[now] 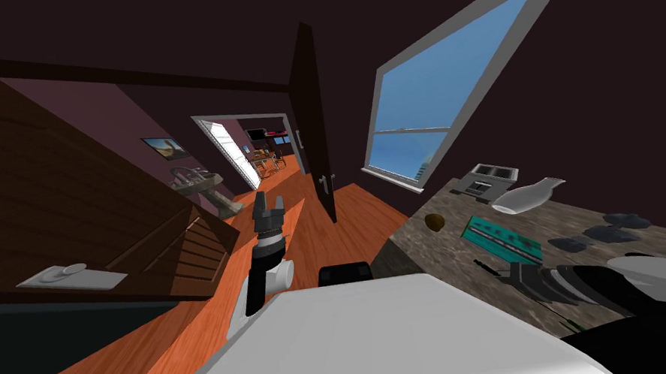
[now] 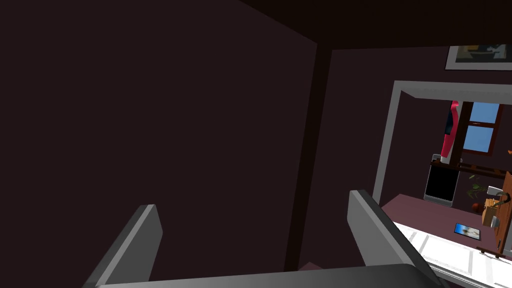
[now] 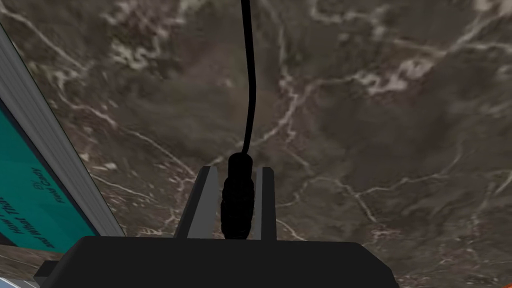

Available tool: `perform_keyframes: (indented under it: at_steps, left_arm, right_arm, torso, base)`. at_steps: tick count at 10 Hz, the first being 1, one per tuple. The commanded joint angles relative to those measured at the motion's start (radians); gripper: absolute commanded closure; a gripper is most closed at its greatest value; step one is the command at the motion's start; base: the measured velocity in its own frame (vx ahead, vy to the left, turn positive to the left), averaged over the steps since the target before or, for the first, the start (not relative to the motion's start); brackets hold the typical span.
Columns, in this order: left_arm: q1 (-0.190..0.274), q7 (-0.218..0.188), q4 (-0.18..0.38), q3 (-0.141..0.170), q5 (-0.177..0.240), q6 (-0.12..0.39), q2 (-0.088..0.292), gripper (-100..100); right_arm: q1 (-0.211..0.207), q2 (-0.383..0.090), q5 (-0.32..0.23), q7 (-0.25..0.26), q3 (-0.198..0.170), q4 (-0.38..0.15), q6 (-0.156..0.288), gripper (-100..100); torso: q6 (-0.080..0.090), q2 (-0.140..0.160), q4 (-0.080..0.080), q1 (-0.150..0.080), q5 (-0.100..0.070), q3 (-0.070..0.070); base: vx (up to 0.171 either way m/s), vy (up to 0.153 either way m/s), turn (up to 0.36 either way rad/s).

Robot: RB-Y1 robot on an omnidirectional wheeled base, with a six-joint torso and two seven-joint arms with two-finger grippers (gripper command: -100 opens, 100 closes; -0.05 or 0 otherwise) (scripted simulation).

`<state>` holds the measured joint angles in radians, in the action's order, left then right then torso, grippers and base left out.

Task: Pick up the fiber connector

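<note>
Fiber connector (image 3: 238, 210): black ribbed plug w/ thin cable, over brown veined stone counter (image 3: 360, 125).
R gripper (image 3: 236, 175): clamped on its ribs.
L gripper (image 2: 252, 210): released, off counter.
Handling: prob. light, stiff body, floppy cable; grip at ribs.

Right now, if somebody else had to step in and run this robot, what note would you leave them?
Right gripper: shut on the black fiber connector, fingers pressing its sides, low over the marbled counter beside a teal book. The connector's black cable trails away across the counter.
Left gripper: open, holding nothing, held out over the orange floor.
Done: the grasp.
Left: lift the connector; I cannot tell whether it is off the counter yet.
</note>
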<state>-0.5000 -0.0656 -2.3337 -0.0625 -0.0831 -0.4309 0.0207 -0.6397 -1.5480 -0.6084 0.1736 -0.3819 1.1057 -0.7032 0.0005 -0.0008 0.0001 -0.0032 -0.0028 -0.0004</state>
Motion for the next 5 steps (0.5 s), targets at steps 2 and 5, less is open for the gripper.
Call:
perform_keyframes:
  at_steps: [2, 5]
  left_arm:
    - [0.000, 0.000, 0.000, 0.000, 0.000, 0.000, 0.000, 0]
    - [0.000, 0.000, 0.000, 0.000, 0.000, 0.000, 0.000, 0]
  right_arm:
    - [0.000, 0.000, 0.000, 0.000, 0.000, 0.000, 0.000, 0]
    - [-0.030, -0.046, 0.023, -0.005, 0.023, 0.031, -0.002, 100]
  torso:
    - [0.000, 0.000, 0.000, 0.000, 0.000, 0.000]
    - [0.001, 0.001, 0.000, 0.002, 0.001, 0.001]
  base:
    - [0.000, 0.000, 0.000]
    - [-0.011, 0.015, -0.075]
